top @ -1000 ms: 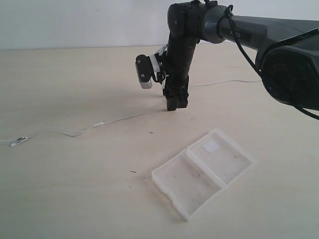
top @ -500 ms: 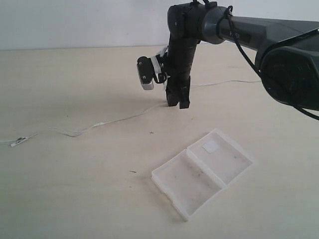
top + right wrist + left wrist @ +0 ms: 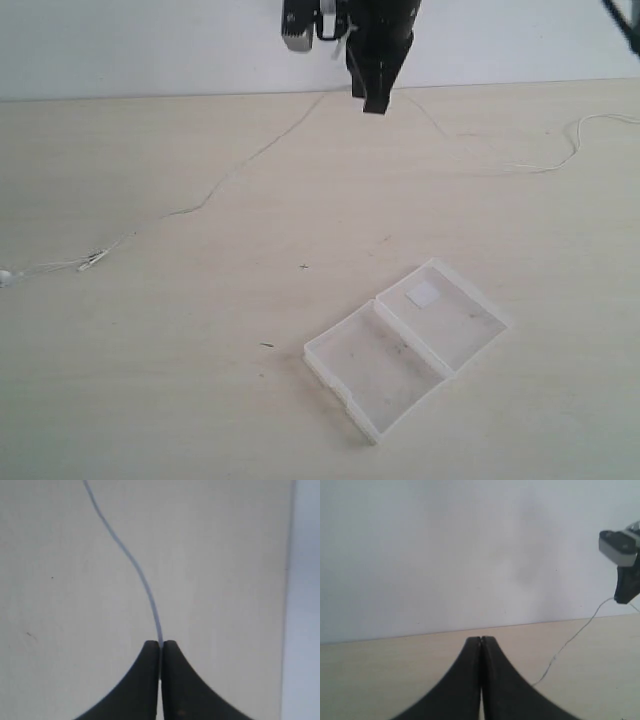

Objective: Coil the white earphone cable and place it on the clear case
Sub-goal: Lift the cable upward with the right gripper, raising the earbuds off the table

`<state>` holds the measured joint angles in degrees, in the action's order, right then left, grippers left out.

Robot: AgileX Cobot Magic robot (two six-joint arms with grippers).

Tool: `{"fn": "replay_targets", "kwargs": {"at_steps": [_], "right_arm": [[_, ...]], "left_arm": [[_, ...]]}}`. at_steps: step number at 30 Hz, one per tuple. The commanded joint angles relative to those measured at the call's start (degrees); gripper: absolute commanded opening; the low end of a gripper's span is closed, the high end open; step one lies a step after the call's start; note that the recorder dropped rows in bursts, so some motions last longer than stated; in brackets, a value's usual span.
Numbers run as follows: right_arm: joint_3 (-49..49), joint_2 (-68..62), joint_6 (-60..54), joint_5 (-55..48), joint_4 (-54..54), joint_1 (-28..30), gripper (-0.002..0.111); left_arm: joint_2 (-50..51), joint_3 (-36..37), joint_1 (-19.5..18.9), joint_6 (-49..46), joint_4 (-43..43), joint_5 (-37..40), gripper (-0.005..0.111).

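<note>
The right end effector (image 3: 375,104) is hanging high above the far side of the bench (image 3: 150,390). Its 2 fingers are pressing together and pinching the white earphone cable (image 3: 240,165) at their tips. In the right wrist view the cable (image 3: 135,565) is running straight into the seam of that closed end effector (image 3: 161,643).

From the pinch, 1 stretch of the cable is sloping down to the left, meeting the bench and trailing toward the left edge, where a tiny inline piece (image 3: 92,260) is lying. The other stretch is dropping to the right and lying in loose waves near the right edge. The cable is lying strung out rather than coiled.

The clear case (image 3: 385,365) is lying open on the near part of the bench, its 2 halves side by side, the farther half bearing a small white patch (image 3: 423,293). The case is sitting well apart from the cable.

The left end effector (image 3: 481,639) is showing only in its own wrist view, fingers closed on each other and gripping nothing. That view is also showing the right end effector (image 3: 625,592) with the cable (image 3: 570,641) hanging from it.
</note>
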<state>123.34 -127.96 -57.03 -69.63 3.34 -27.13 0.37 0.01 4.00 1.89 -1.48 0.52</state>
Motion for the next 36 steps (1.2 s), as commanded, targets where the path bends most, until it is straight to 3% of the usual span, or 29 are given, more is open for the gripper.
{"fn": "replay_targets", "kwargs": {"at_steps": [1, 23, 30, 33, 36], "right_arm": [[0.62, 5.55, 2.56, -0.33, 0.21, 0.46, 0.000], [0.62, 24.57, 10.88, -0.33, 0.16, 1.29, 0.000], [0.62, 26.28, 28.56, -0.33, 3.25, 1.39, 0.000], [0.22, 26.72, 37.78, -0.33, -1.99, 4.45, 0.000], [-1.51, 29.12, 39.51, -0.33, -10.43, 8.15, 0.000]], "left_arm": [[-0.37, -0.01, -0.10, 0.10, 0.36, 0.04, 0.000], [-0.37, -0.01, -0.10, 0.10, 0.36, 0.18, 0.000], [-0.37, -0.01, -0.10, 0.10, 0.36, 0.18, 0.000], [-0.37, -0.01, -0.10, 0.10, 0.36, 0.18, 0.000], [-0.37, -0.01, -0.10, 0.10, 0.36, 0.18, 0.000]]}}
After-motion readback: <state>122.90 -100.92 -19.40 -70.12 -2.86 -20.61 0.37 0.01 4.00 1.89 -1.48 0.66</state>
